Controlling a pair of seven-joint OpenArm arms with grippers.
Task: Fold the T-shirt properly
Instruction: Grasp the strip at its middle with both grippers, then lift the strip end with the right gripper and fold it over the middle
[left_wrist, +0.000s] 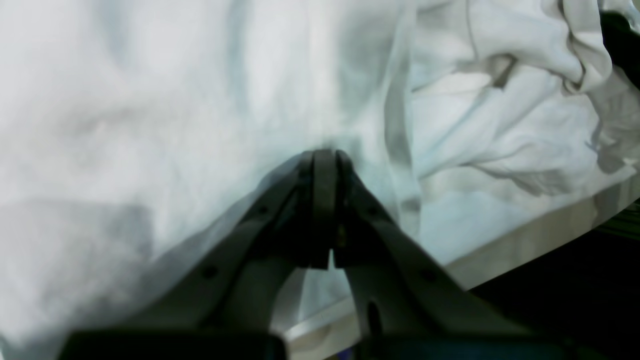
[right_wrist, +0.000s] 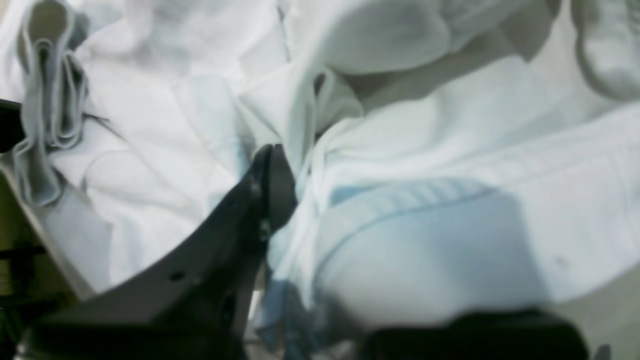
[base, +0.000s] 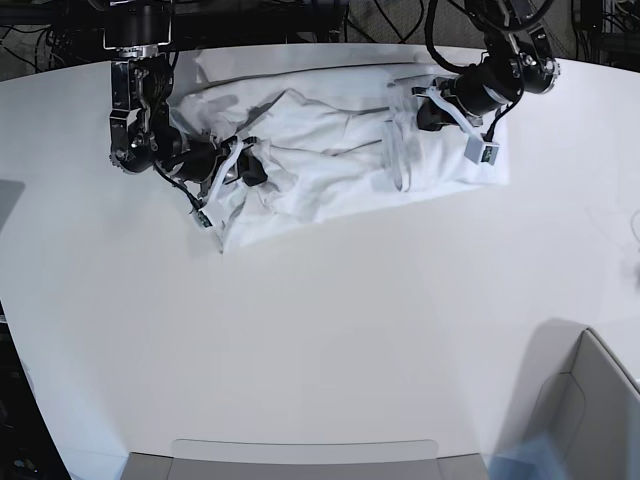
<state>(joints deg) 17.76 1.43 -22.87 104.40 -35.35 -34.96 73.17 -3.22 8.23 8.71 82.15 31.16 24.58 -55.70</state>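
T-shirt (base: 340, 150) lies crumpled at the far edge of the table (base: 320, 340), stretched roughly between the two arms, bunched and wrinkled, not flat.

Left gripper (left_wrist: 325, 165), at the shirt's end on the base view's right: jaws fully together, tips in plain view above the cloth. Looks like there's no fabric between them, the shirt lying beneath the tips.

Right gripper (right_wrist: 287, 170), at the shirt's other end: only one finger (right_wrist: 272, 180) shows, the other is hidden by a ridge of cloth. It seems to be taking that fold, but I can't tell if it's actually clamped.

Handling, my read: light, soft, limp cotton, zero stiffness. It sags and follows wherever it's pulled, and layers will drag along together. Not slippery, not fragile, and a thin pinch can slip out under tension.

Best holds: seams, meaning hem corners, shoulder seams or the collar rib near the right gripper. Thicker there, so the grip bites. Avoid grabbing mid-panel, which picks up extra layers.
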